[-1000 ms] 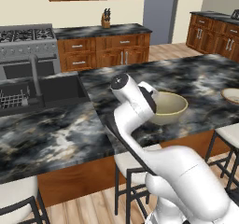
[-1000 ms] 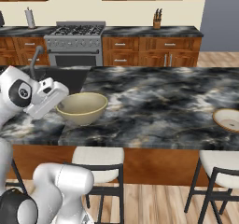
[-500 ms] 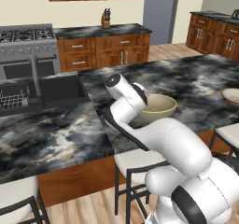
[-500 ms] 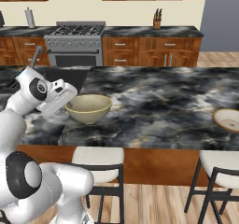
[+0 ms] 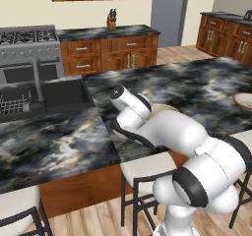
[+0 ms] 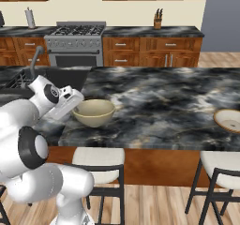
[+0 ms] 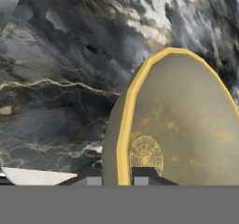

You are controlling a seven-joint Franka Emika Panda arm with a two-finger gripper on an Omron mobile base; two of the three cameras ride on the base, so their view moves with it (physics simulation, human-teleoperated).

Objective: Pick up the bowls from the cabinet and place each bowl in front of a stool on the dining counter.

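Observation:
A cream-beige bowl [image 6: 93, 111] sits upright low on the marbled dining counter [image 6: 159, 102], near its front edge and above a stool [image 6: 98, 159]. My gripper [image 6: 76, 104] is shut on the bowl's left rim. In the hand view the fingertips [image 7: 142, 175] straddle the pale rim of the bowl [image 7: 186, 134]. I cannot tell whether the bowl's base touches the stone. From the left base view my arm covers most of the bowl [image 5: 165, 107]. A second bowl [image 6: 229, 119] rests at the counter's right end, above another stool [image 6: 221, 165].
The built-in sink [image 5: 44, 100] with its tap lies to the left of the held bowl. A stove [image 6: 77, 43], a knife block [image 6: 158, 18] and the wall counter stand at the back. More stools [image 5: 147, 167] line the counter's near side.
My arm has folded lower and closer over the counter, carrying the bowl slightly away from the front edge. The second bowl has stayed where it was.

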